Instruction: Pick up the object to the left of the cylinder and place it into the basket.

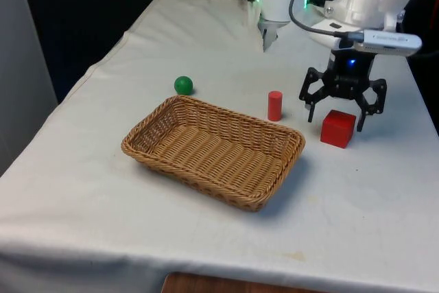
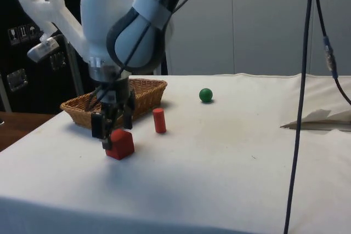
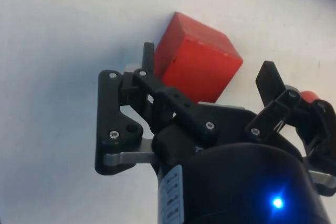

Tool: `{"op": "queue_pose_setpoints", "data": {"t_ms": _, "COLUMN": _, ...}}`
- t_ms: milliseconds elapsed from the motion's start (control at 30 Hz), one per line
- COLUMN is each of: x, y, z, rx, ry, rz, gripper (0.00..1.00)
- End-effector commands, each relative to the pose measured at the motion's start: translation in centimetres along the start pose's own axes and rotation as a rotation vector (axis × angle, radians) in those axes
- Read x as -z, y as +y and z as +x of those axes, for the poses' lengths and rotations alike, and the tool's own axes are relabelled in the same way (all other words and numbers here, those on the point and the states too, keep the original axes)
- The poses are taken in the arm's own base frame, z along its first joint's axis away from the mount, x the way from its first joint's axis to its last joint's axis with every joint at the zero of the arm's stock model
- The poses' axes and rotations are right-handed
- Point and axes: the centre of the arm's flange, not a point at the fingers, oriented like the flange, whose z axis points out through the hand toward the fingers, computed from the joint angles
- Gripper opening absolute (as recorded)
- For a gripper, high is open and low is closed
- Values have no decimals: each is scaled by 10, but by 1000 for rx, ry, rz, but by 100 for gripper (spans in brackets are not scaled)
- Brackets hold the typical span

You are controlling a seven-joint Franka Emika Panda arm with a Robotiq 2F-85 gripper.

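Two fingers of your gripper (image 1: pixel 341 116) stand spread wide just above and either side of the red cube (image 1: pixel 338 129), which sits on the white cloth (image 1: pixel 206 46) and is not gripped. That cube lies just beside the red cylinder (image 1: pixel 275 106), on the front view's right, near the wicker basket (image 1: pixel 274 183); a green ball (image 1: pixel 183 85) rests beyond the basket's far corner.

Basket (image 1: pixel 212 149) nearest front camera; behind it, front view's left to right: ball (image 1: pixel 183 86), cylinder (image 1: pixel 275 106), cube (image 1: pixel 338 128).
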Motion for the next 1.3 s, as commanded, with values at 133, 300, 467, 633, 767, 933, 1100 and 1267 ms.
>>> {"op": "queue_pose_setpoints", "data": {"t_ms": 133, "x": -1, "y": -5, "z": 1, "rx": -4, "ry": 14, "rz": -4, "gripper": 100}}
{"op": "queue_pose_setpoints", "data": {"t_ms": 300, "x": -3, "y": -7, "z": 0, "rx": -4, "ry": 10, "rz": -3, "gripper": 100}}
{"op": "queue_pose_setpoints", "data": {"t_ms": 467, "x": -4, "y": -8, "z": 1, "rx": -5, "ry": 9, "rz": -1, "gripper": 100}}
{"op": "queue_pose_setpoints", "data": {"t_ms": 633, "x": -5, "y": -8, "z": 0, "rx": -4, "ry": 8, "rz": -1, "gripper": 95}}
{"op": "queue_pose_setpoints", "data": {"t_ms": 767, "x": -4, "y": -8, "z": 0, "rx": -4, "ry": 9, "rz": -1, "gripper": 35}}
{"op": "queue_pose_setpoints", "data": {"t_ms": 933, "x": -3, "y": -7, "z": 0, "rx": -2, "ry": 6, "rz": -1, "gripper": 6}}
{"op": "queue_pose_setpoints", "data": {"t_ms": 1100, "x": -3, "y": -7, "z": 1, "rx": -2, "ry": 7, "rz": -1, "gripper": 0}}
{"op": "queue_pose_setpoints", "data": {"t_ms": 1267, "x": 5, "y": -3, "z": 7, "rx": -8, "ry": 10, "rz": -2, "gripper": 0}}
